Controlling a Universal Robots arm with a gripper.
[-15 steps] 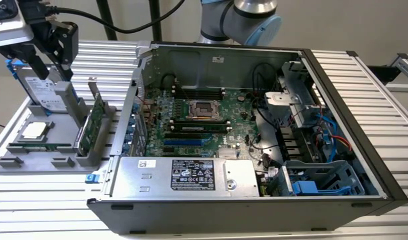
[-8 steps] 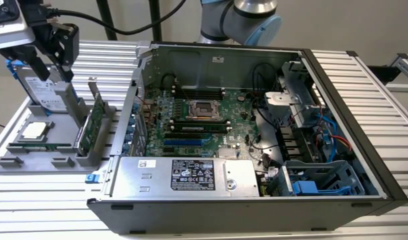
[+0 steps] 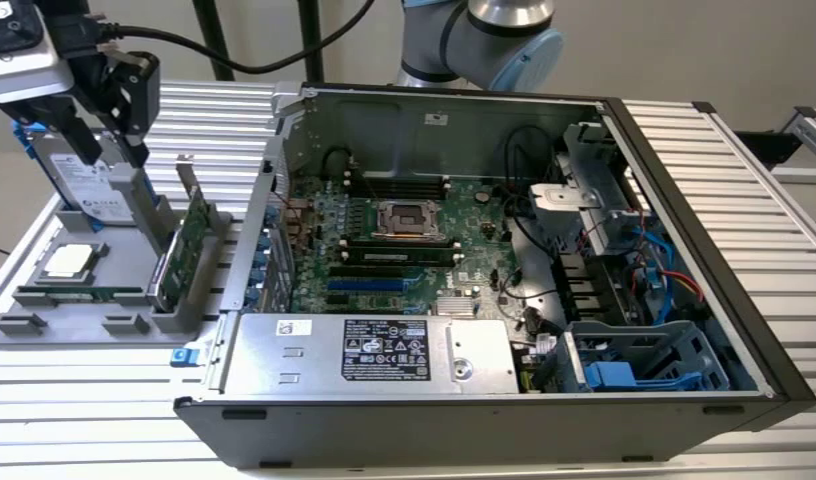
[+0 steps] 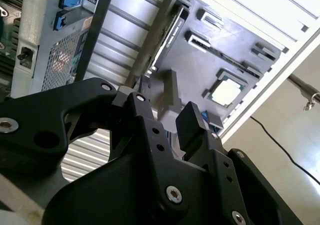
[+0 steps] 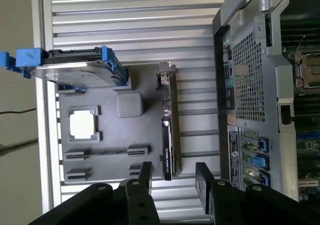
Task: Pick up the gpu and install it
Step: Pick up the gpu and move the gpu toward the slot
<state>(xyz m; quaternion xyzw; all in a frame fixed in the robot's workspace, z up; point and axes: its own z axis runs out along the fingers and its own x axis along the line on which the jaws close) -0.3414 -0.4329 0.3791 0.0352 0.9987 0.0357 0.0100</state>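
The gripper (image 5: 173, 172) is hanging wide open and holding nothing, with a gap between its fingers (image 5: 145, 177) that looks big enough for a thin card. Below it, the gpu (image 5: 168, 130) is standing on its edge in a slot of the tray (image 5: 115, 150), which is keeping it upright and easy to pinch. Farther off, the case (image 3: 728, 250) is lying open with its board (image 3: 395, 240) facing up, I think so a card can go in from above.
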